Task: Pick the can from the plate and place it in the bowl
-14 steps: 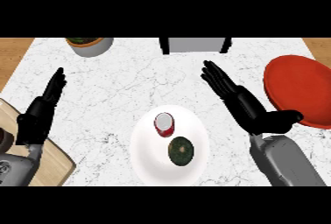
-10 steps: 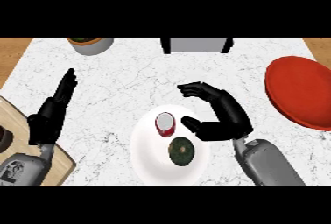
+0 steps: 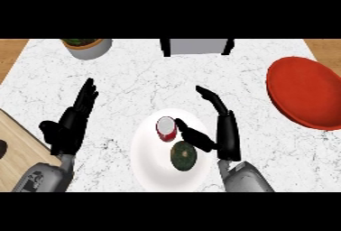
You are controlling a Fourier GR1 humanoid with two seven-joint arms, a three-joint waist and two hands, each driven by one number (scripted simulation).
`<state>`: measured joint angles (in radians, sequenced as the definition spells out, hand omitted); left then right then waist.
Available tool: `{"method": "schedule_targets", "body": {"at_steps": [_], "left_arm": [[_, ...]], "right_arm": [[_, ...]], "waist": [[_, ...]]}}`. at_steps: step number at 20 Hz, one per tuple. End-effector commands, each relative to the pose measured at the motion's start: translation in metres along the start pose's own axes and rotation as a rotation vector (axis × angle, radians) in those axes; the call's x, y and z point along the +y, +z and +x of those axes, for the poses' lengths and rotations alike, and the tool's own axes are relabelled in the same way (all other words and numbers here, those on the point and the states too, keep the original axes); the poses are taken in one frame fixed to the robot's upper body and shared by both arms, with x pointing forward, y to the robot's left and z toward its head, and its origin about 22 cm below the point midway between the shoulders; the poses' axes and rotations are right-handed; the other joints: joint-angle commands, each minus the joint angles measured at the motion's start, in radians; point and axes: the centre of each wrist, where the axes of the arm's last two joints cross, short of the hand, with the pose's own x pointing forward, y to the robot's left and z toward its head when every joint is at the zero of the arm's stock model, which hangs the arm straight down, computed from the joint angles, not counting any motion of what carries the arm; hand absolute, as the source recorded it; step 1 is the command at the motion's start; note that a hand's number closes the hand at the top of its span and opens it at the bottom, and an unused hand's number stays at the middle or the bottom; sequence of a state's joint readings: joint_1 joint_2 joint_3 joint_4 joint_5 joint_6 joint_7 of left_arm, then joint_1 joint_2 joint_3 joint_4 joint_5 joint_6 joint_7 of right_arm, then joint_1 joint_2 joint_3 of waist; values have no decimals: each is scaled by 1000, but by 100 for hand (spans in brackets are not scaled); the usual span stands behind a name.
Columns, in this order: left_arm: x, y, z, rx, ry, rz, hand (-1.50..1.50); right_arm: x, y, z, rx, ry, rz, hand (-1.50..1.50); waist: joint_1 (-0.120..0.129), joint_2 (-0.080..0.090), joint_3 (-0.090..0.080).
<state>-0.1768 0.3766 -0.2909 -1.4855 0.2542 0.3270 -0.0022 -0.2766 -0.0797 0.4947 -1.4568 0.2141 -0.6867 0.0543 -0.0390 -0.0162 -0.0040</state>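
Forearms enter from the lower edge, and nearest us on the white plate (image 3: pixel 149 173) lies a dark green round fruit (image 3: pixel 182 155), with the red can (image 3: pixel 166 128) standing upright just beyond it on the plate's far part. We see that our right hand (image 3: pixel 223 135) has swung in from the open counter, where it stood spread a moment ago, and now sits at the plate's right rim with its thumb reaching toward the can and nearly touching its side, while the fingers stretch up and away past it. The hand is open and holds nothing; the can has not moved. We judge this as the approach to the grasp nearly finished, with the closing of the fingers round the can yet to come. Our left hand (image 3: pixel 72 122) rests open, fingers up, at the left, a little nearer the plate than before. Farther off to the right lies the red bowl (image 3: pixel 305 92), well apart from the plate, so a carry to the right follows the lift. At the far edge we see a grey pot (image 3: pixel 86 47) and a grey box (image 3: pixel 196 46).
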Motion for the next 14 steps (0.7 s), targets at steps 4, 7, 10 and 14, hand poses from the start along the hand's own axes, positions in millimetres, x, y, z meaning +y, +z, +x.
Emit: {"method": "schedule_targets", "body": {"at_steps": [4,7,10,14], "left_arm": [[-19,9,-2,0,36,-31,0],[-20,7,1,12,54,-15,0],[-19,5,-2,23,33,-10,0],[-16,0,-7,6,36,-5,0]], "right_arm": [[52,66,16,-218,41,-286,-150],[52,52,21,-144,102,-280,-150],[33,42,18,-46,205,-296,-150],[35,29,53,44,239,-239,-150]], "waist": [[30,5,1],[17,0,-2],[-5,-1,-3],[14,6,-2]]}}
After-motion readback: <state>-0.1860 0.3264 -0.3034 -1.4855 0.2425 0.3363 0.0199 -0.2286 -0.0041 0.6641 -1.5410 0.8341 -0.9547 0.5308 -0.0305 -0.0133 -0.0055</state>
